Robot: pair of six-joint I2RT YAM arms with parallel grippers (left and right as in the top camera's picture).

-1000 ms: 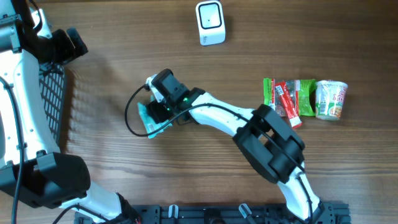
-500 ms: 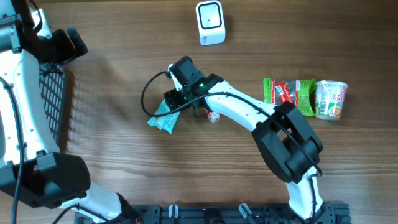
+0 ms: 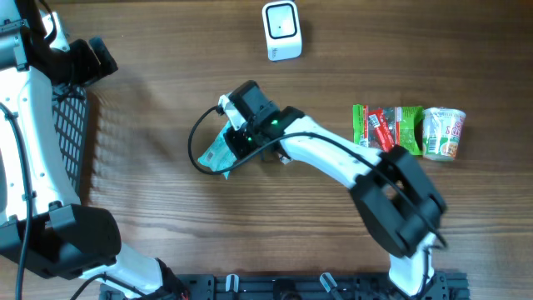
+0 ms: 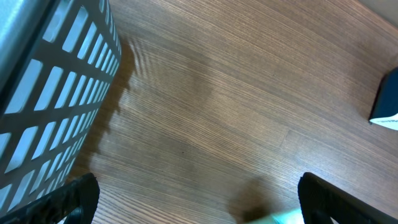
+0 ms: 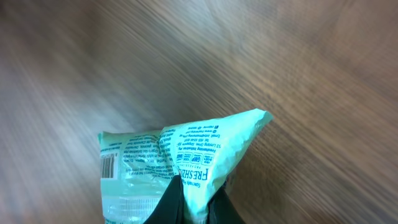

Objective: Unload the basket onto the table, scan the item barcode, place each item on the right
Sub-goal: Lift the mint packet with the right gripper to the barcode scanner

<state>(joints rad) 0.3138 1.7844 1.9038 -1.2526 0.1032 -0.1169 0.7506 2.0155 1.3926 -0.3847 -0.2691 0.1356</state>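
Teal packet point(image 5: 180, 155) pinched at its edge in right hand point(image 5: 196, 194) — left hand point(image 4: 199, 199) wide.

A black mesh basket point(image 3: 73, 137) stands at the left edge of the wooden table point(image 3: 150, 50). At the right, green and red snack packets point(image 3: 385, 131) lie touching a noodle cup point(image 3: 443, 133).

The packet point(image 5: 180, 155) is pinched between the fingers of the right gripper point(image 5: 194, 200), its bulk ahead of the fingertips and the table point(image 3: 166, 50) beneath. Seen from overhead, the scanner point(image 3: 281, 31) stands well off to one side of these fingers, while a row of sachets point(image 3: 379, 129) and a cup point(image 3: 443, 133) lie well behind them. A basket point(image 4: 56, 93) lies ahead of and outside the left-hand finger of the left gripper point(image 4: 199, 202).
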